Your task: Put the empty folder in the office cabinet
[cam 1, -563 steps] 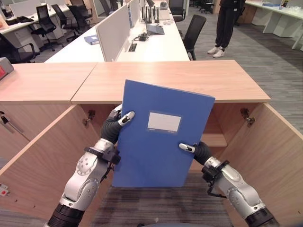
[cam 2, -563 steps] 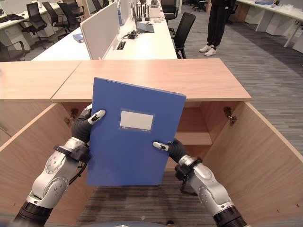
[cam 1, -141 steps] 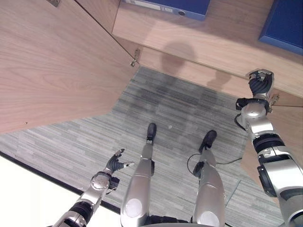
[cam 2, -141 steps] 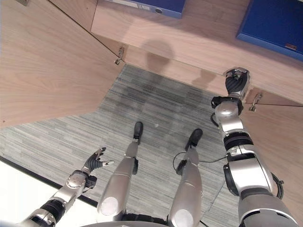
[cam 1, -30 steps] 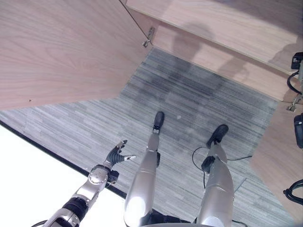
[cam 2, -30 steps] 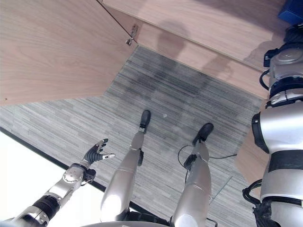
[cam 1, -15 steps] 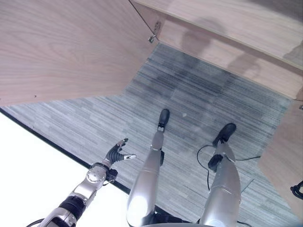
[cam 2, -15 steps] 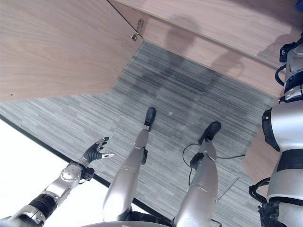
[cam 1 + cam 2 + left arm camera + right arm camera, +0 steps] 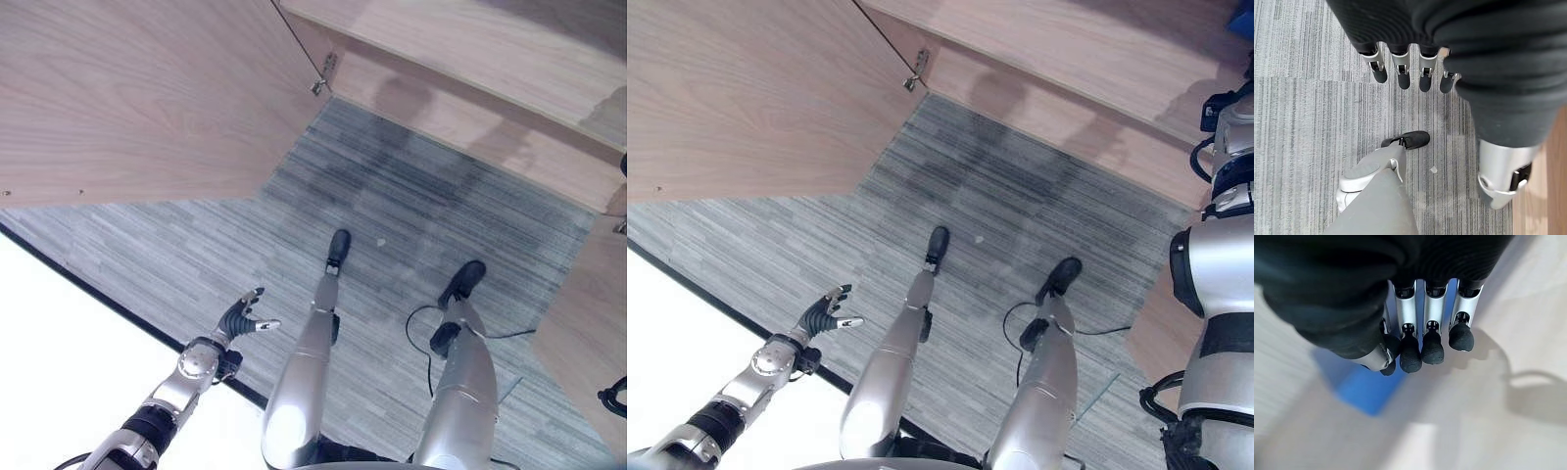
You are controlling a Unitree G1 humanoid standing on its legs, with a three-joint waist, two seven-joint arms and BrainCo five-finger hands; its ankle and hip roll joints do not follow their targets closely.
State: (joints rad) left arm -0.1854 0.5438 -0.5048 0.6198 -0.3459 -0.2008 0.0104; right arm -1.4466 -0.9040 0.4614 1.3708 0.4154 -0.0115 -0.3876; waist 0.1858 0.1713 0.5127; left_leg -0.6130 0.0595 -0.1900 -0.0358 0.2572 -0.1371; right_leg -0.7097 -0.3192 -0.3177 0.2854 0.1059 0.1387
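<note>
Our left hand [image 9: 238, 320] was empty: it hung slack-fingered over the grey carpet, well clear of the pale wooden cabinet [image 9: 470, 59]. Our right hand [image 9: 1422, 318] had its fingers closed at the flat blue folder [image 9: 1359, 387] on the cabinet's shelf, so we judged it not yet released.

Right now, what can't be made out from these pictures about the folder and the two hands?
- Blue folder: in the right wrist view just a blurred corner past the right hand, whose fingers overlap it; whether they touch it is unclear.
- The folder's resting place in the cabinet: cut off by the right eye view's top right edge.
- Left hand: small in the eye views, open over the carpet.
</note>
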